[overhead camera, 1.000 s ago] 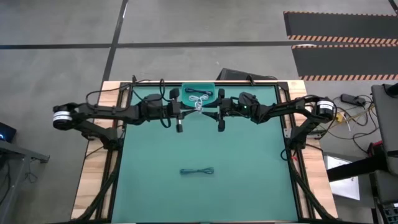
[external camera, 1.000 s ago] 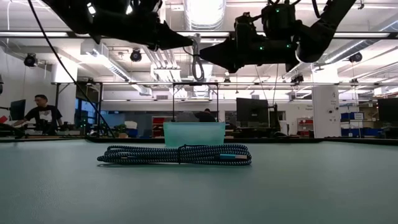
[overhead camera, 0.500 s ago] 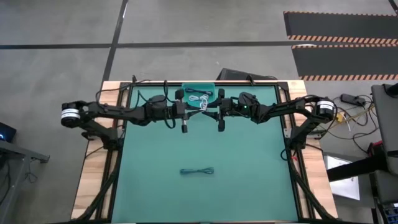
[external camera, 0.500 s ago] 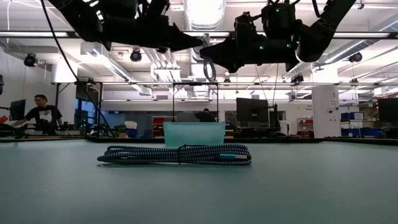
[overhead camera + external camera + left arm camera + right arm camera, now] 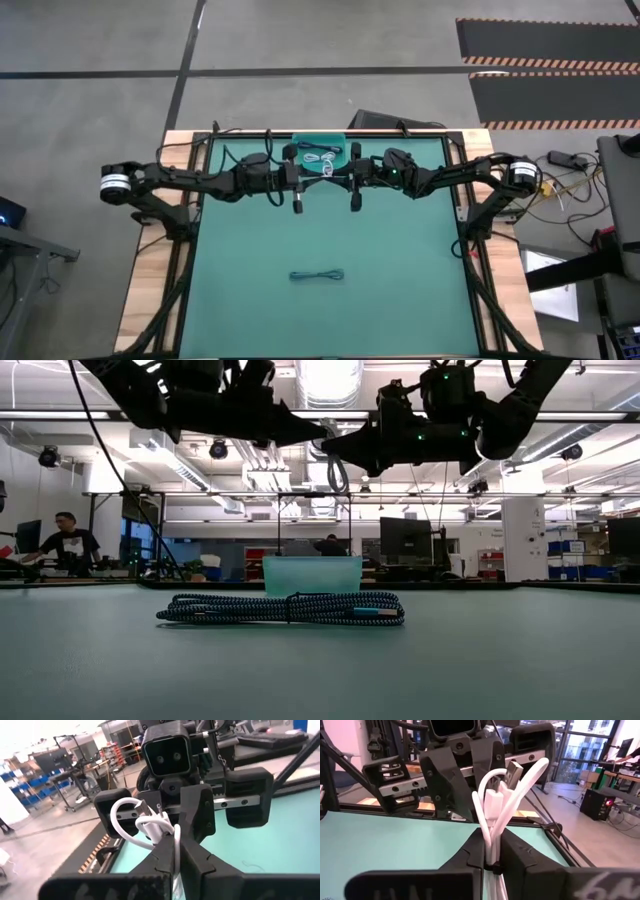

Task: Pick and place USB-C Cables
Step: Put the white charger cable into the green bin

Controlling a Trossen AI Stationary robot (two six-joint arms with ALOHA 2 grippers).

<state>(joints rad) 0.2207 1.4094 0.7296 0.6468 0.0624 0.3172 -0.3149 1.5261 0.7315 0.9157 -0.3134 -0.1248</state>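
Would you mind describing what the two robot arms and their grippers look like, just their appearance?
Both arms are matte black and slender, each with a white ring at the elbow joint and thin black wires looped along it. The left gripper and right gripper each have two blocky, wedge-shaped black fingers on a silver slide rail. A boxy black twin-lens camera sits above each rail. Small green lights glow on the right arm's wrist.
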